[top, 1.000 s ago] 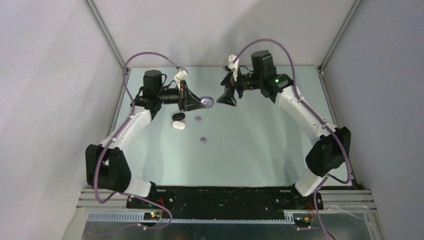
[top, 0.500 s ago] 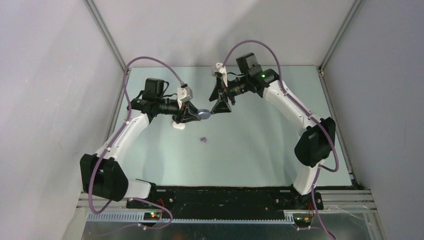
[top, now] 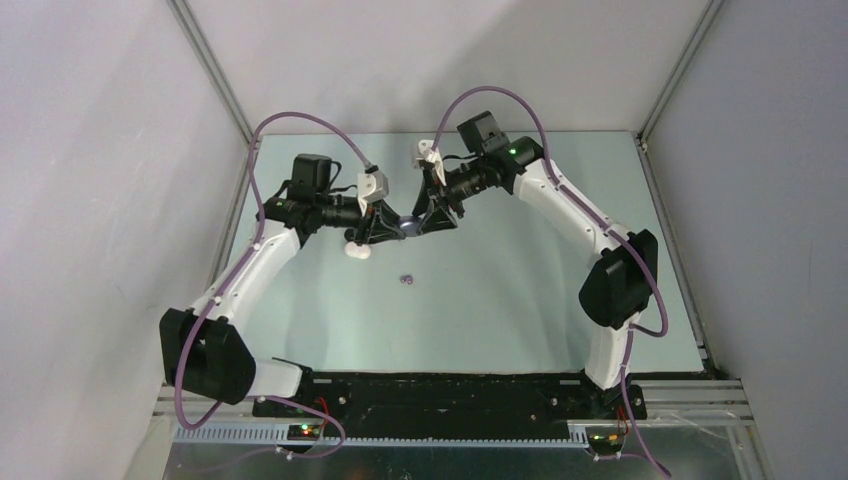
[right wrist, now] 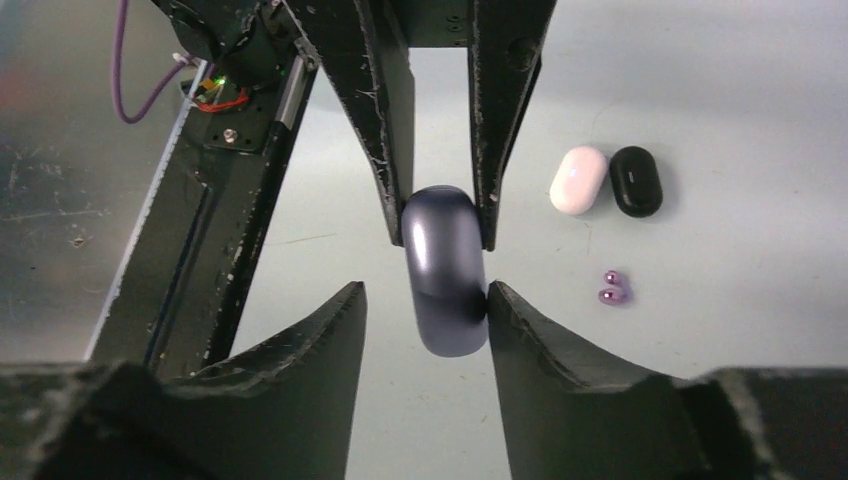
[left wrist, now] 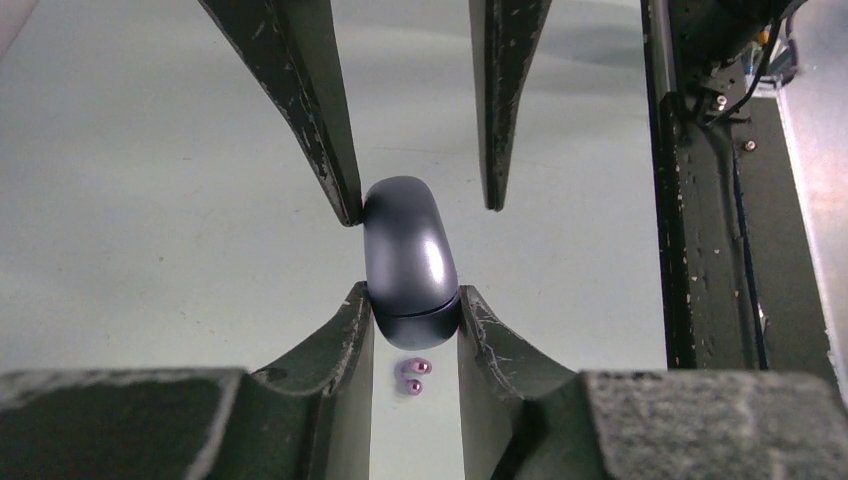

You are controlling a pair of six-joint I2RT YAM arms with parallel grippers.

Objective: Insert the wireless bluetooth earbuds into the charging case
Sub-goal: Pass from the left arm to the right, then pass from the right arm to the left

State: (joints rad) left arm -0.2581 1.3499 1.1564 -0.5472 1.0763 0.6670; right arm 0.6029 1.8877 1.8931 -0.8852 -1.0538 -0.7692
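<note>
The left gripper (left wrist: 412, 292) is clamped on one end of a dark blue-grey oval charging case (left wrist: 408, 250), held in the air above the pale green desk (top: 520, 290). In the left wrist view the case sits at the centre of the frame, pinched between both fingers, and a seam runs across it close to them.

The right gripper (right wrist: 425, 290) faces it from the opposite side with its fingers spread wider than the case. In the right wrist view the finger on the right of the frame touches the case, while the one on the left stands apart from it.

In the top view the two grippers meet tip to tip just above the centre of the frame. One purple earbud lies on the desk a little below them, outside the case.

At the upper right of the right wrist view a white case (right wrist: 578, 180) and a black case (right wrist: 636, 180) lie side by side on the desk, just above the other earbud.
</note>
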